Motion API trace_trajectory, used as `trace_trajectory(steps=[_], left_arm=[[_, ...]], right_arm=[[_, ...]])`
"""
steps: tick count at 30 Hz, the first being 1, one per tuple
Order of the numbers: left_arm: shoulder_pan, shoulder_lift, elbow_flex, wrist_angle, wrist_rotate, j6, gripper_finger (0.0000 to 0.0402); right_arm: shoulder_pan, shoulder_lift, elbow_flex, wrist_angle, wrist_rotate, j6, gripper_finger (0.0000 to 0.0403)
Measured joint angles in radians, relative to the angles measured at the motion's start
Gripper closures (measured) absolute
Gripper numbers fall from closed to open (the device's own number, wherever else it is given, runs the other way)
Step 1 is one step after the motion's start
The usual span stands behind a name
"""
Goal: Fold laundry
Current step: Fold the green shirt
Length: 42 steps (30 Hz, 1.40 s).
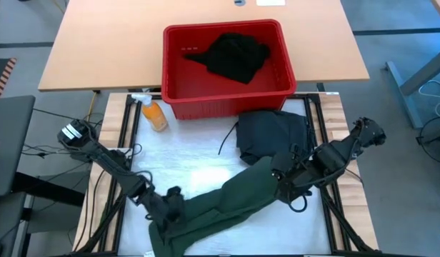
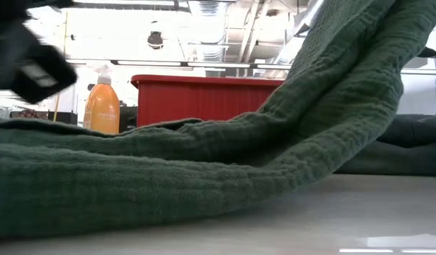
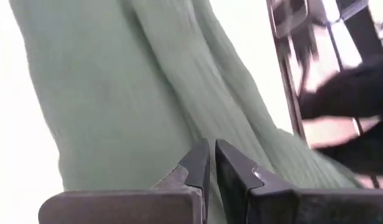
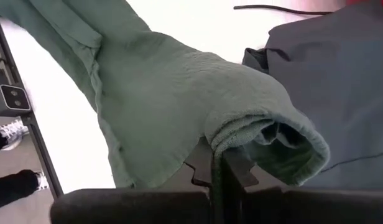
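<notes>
1. The green garment (image 1: 227, 207) lies stretched across the front of the white table top (image 1: 184, 153). Its long line runs from the front left corner up toward the right side.
2. The left gripper (image 1: 168, 203) is at the left end of this green cloth. Its 2 fingers (image 3: 201, 165) are pressed together, and they look to be moving above the cloth with nothing between them.
3. The right gripper (image 1: 283, 173) is at the other end. Its fingers are pressed together on a bunched edge of the green cloth (image 4: 266, 134), and that end is lifted off the table.
4. So the cloth sits between the 2 grippers, 1 at each end. The cloth slopes from low on the left to high on the right.
5. I think the next move is to pull it flat or fold 1 end over. The right gripper holds the raised end, so it seems the one to carry it.
6. A dark grey garment (image 1: 273, 135) lies just behind the right gripper, touching or nearly touching the green one. It could get dragged along.
7. The red basket (image 1: 227, 93) stands at the back of the table with black cloth (image 1: 234, 56) inside.
8. An orange bottle (image 1: 154, 114) lies just left of the basket, well away from the green cloth.
</notes>
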Motion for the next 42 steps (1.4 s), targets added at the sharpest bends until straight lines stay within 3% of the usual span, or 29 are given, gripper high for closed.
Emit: trace_trajectory(steps=[4, 10, 16, 18, 23, 30, 35, 42], left_arm=[[0.128, 0.035, 0.0, 0.125, 0.047, 0.122, 0.0396], [0.3, 0.243, 0.004, 0.48, 0.288, 0.172, 0.0401], [0.381, 0.448, 0.162, 0.608, 0.396, 0.176, 0.0401], [0.405, 0.494, 0.247, 0.572, 0.393, 0.196, 0.0401], [0.478, 0.62, 0.5, 0.288, 0.315, 0.214, 0.0401], [0.528, 0.77, 0.798, 0.127, 0.456, 0.247, 0.0401], [0.522, 0.703, 0.831, 0.011, 0.427, 0.343, 0.0401], [0.526, 0.502, 0.832, -0.41, 0.333, 0.529, 0.0401]], right_arm=[[0.002, 0.0, 0.0, 0.011, -0.001, 0.0, 0.0378], [0.003, -0.001, 0.041, -0.024, -0.007, 0.01, 0.0378], [0.009, -0.003, 0.152, -0.025, -0.028, -0.047, 0.0378], [0.008, -0.003, 0.187, -0.027, -0.037, -0.055, 0.0378], [0.018, -0.003, 0.263, -0.027, -0.075, -0.057, 0.0378], [0.023, -0.003, 0.304, -0.028, -0.08, -0.072, 0.0378], [0.023, 0.001, 0.301, -0.027, -0.08, -0.08, 0.0378], [0.021, 0.015, 0.301, -0.027, -0.062, -0.1, 0.0378]])
